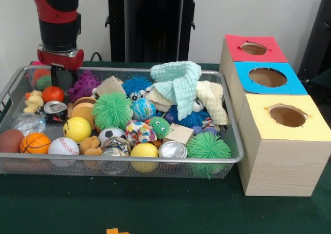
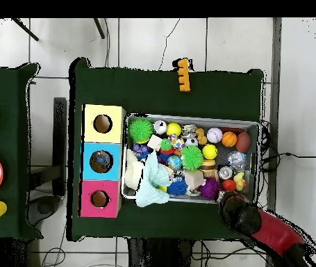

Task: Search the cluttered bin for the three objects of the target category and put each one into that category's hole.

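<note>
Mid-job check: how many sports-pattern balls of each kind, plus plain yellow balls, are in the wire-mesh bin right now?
Orange basketball: 1
White baseball with red stitching: 1
Black-and-white soccer ball: 1
Plain yellow balls: 1
Total: 4, all inside the silver wire-mesh bin.

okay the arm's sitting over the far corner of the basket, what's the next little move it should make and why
Probably lower a little toward the orange-red ball. The claw hangs over that corner of the cluttered bin, and the ball lies exposed just below it. The claw is open, but the target category isn't shown, so this is tentative.
</note>
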Robot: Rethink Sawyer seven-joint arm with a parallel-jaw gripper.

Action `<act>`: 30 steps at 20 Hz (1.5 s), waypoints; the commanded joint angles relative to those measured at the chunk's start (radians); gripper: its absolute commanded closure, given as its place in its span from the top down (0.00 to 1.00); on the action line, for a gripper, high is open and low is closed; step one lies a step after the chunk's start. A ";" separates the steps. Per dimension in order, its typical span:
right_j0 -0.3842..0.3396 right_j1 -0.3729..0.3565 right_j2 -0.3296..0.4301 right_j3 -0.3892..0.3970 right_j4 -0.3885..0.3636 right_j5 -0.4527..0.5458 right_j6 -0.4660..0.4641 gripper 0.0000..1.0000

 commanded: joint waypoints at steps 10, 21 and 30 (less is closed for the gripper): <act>-0.100 -0.031 0.147 0.029 -0.308 0.059 -0.066 1.00; -0.153 -0.232 0.231 0.150 -0.247 0.167 -0.049 1.00; -0.161 -0.294 0.299 0.148 -0.170 0.263 -0.020 1.00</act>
